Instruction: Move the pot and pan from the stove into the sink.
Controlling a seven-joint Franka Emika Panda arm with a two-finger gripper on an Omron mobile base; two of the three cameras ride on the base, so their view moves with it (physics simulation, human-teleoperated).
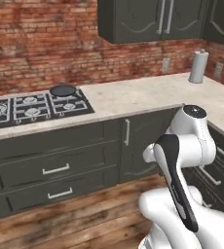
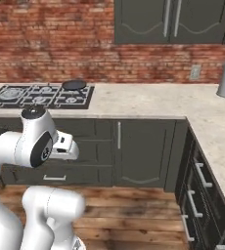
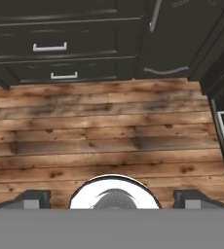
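From the left, the pan [image 1: 63, 90] sits on the back right burner of the stove [image 1: 36, 108], untouched. From the right it is there too, the arm folded well short of the stove. Down the hand, the gripper [image 3: 112, 198] gapes wide and empty over floorboards [image 3: 109, 136], and the pot is already gone from the stove.

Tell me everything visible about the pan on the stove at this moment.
The pan is a shallow, round, black piece with a low rim and a dull dark finish that looks like metal. It sits flat and upright on the wire grate at the back right corner of the stove, near the brick wall. Nothing else touches it; the beige counter begins just to its right. In the right base view it shows as a thin dark oval. Its long handle can just be made out, pointing to the right.
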